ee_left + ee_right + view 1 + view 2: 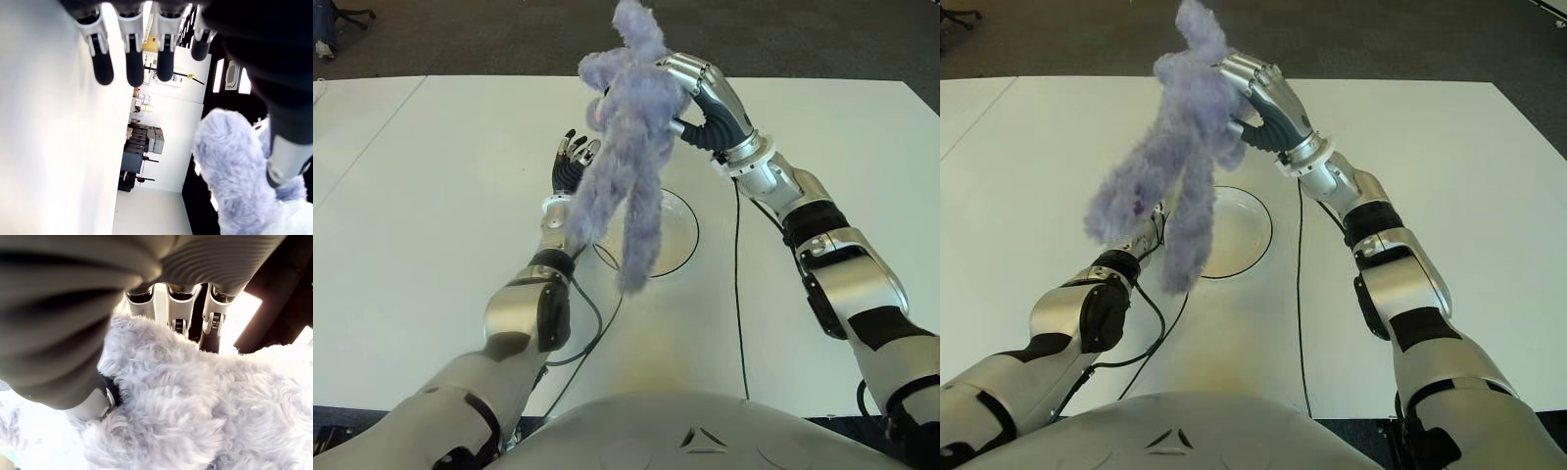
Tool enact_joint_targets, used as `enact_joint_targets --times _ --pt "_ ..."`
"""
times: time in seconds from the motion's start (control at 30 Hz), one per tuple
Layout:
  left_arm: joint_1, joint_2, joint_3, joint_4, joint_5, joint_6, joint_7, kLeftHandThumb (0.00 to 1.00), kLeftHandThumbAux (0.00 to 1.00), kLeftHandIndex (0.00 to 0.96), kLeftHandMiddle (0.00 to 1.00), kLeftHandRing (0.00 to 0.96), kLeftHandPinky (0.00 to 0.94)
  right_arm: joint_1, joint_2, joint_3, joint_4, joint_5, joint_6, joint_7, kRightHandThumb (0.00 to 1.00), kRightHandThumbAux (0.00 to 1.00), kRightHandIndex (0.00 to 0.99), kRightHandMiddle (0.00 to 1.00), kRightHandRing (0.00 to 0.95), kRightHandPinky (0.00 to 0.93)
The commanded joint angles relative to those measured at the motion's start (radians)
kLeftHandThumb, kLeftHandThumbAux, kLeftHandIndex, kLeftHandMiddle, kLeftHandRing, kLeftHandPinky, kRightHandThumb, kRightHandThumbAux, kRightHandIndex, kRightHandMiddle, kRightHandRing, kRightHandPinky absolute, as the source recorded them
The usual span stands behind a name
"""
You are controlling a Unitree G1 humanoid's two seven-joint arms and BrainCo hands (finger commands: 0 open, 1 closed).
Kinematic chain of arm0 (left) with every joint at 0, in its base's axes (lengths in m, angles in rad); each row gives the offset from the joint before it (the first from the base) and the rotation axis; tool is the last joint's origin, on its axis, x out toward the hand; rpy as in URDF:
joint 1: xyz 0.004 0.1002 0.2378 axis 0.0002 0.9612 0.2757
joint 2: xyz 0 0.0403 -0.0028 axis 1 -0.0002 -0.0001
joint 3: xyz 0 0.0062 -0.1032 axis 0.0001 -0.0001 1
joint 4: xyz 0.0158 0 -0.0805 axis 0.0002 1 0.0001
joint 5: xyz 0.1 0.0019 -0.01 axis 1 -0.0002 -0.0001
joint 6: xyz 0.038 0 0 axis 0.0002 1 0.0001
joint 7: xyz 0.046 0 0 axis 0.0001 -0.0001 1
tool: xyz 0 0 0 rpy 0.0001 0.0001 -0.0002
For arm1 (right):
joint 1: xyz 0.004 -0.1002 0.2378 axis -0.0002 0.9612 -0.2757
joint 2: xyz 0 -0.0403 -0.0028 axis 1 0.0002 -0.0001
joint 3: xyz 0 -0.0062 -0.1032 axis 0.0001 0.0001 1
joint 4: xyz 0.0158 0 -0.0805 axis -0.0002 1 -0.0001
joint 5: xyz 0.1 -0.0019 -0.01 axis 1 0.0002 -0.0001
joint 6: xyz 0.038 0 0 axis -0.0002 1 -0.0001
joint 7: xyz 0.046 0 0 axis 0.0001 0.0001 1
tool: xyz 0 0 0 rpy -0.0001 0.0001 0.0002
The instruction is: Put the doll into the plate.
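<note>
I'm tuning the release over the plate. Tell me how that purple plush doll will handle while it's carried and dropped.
Probably floppy: the doll hangs from the right hand, limbs dangling limply toward the plate. Likely light for its size, since a few fingers sunk into the fur hold it. It should slump rather than roll on landing. The left hand shows open beside it.

Held a fluffy purple doll (1185, 147) aloft in the right hand (1258, 98) above the white plate (1244, 230) on the white table (1430, 157), legs dangling.
</note>
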Motion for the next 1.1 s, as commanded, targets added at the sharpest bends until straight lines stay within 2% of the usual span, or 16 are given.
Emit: enact_joint_targets --times 0.03,0.07,0.2,0.37,0.53,0.9,1.1 --pt "0.127 -0.034 0.008 0.096 -0.007 0.149 0.011 0.000 0.640 0.076 0.161 0.178 0.203 0.123 -0.013 -0.024 -0.200 0.094 -0.004 0.099 0.700 0.715 0.438 0.867 0.869 0.860" --pt "0.127 -0.034 0.008 0.096 -0.006 0.147 0.010 0.000 0.640 0.075 0.159 0.176 0.199 0.134 -0.016 -0.026 -0.220 0.111 0.002 0.118 0.700 0.715 0.438 0.866 0.868 0.859" --pt "0.134 -0.035 -0.009 0.094 0.011 0.111 -0.005 0.000 0.653 0.068 0.141 0.158 0.187 0.218 -0.064 -0.017 -0.371 0.290 0.051 0.283 0.700 0.714 0.438 0.851 0.855 0.841" --pt "0.132 -0.033 -0.012 0.094 0.008 0.110 -0.015 0.000 0.662 0.070 0.132 0.151 0.185 0.273 -0.074 -0.023 -0.451 0.404 0.110 0.415 0.701 0.713 0.439 0.842 0.851 0.838" --pt "0.129 -0.032 -0.009 0.094 0.004 0.119 -0.015 0.000 0.661 0.077 0.137 0.159 0.202 0.326 -0.092 -0.012 -0.504 0.519 0.138 0.548 0.705 0.712 0.439 0.838 0.845 0.842" --pt "0.125 -0.031 0.008 0.095 -0.013 0.136 -0.020 0.000 0.645 0.075 0.145 0.164 0.195 0.378 -0.092 -0.020 -0.569 0.636 0.190 0.753 0.703 0.713 0.439 0.840 0.846 0.836" --pt "0.125 -0.031 0.016 0.095 -0.019 0.139 -0.018 0.000 0.638 0.084 0.157 0.175 0.211 0.400 -0.084 -0.033 -0.579 0.661 0.198 0.816 0.701 0.714 0.439 0.841 0.844 0.836"
